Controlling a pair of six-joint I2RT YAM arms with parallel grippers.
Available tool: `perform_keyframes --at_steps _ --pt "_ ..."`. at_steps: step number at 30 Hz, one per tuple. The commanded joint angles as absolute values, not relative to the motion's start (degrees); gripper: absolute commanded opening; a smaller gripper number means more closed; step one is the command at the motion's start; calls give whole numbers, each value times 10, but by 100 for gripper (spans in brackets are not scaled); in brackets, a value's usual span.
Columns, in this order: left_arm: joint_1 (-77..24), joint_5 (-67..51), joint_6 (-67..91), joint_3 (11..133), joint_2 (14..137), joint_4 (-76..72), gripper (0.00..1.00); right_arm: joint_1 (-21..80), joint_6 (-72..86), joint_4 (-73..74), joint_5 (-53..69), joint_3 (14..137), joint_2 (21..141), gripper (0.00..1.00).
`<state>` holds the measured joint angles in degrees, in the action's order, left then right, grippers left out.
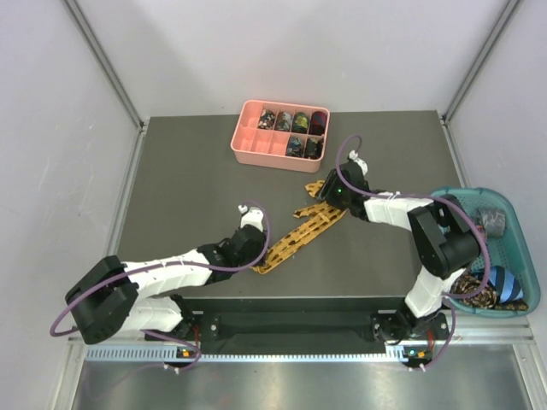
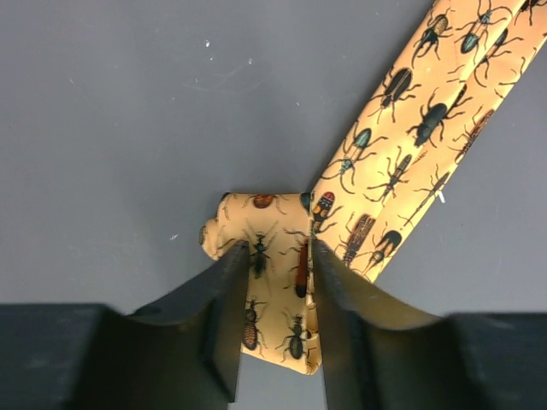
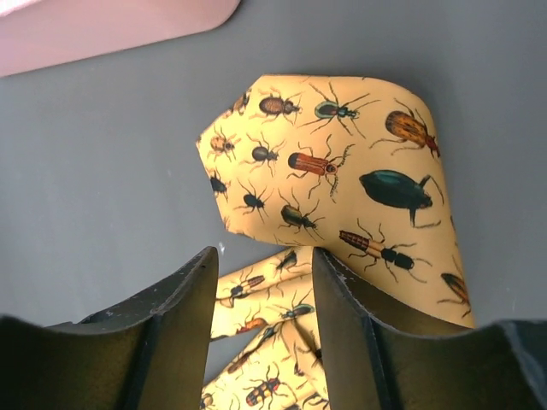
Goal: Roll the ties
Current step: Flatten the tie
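— Could you read any writing or label on the cloth?

— The only marking I could make out on the yellow tie (image 2: 410,111) was its print of beetles, dark green and rust on gold.

— Where did it lie?

— On the table (image 1: 188,188), slanting from 7 o'clock near my left arm up to 1 o'clock. Its wide end (image 3: 342,171) was folded over and stopped near the front wall of the pink tray (image 1: 256,147), not touching it. Rolled ties (image 1: 295,121) sat in the tray's compartments at 12 o'clock.

— And your tools?

— My left gripper (image 2: 275,256) had its fingers pressed to the tie's narrow end, with a small fold of cloth just ahead of the tips. My right gripper (image 3: 263,260) was spread above the wide end. I saw cloth and grey tabletop in its gap.

— What about the edges and the room around you?

— Bare tabletop lay at 9 to 11 o'clock of my left gripper. At 3 o'clock, past the table's right edge, the teal basket (image 1: 521,248) held more ties (image 1: 500,286), well apart from the yellow one.
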<state>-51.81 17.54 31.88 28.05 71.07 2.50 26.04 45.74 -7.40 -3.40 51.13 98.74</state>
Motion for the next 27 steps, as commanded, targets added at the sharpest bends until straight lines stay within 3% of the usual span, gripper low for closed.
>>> perform_keyframes --at_steps 1,7,12,17,22,27 --pt "-519 152 331 265 715 4 37 237 447 -93 -53 552 997 48" --pt "-520 150 334 243 704 -11 20 163 418 -77 -56 540 982 47" --pt "-521 141 324 243 705 -15 1 127 340 -68 -33 539 935 54" --pt "-524 145 319 246 700 -18 0 139 254 -37 -6 534 873 61" --pt "-526 146 314 242 682 -18 0 200 131 14 -2 539 843 53" --pt "-526 140 306 236 667 -22 0 262 108 119 -60 577 877 57"
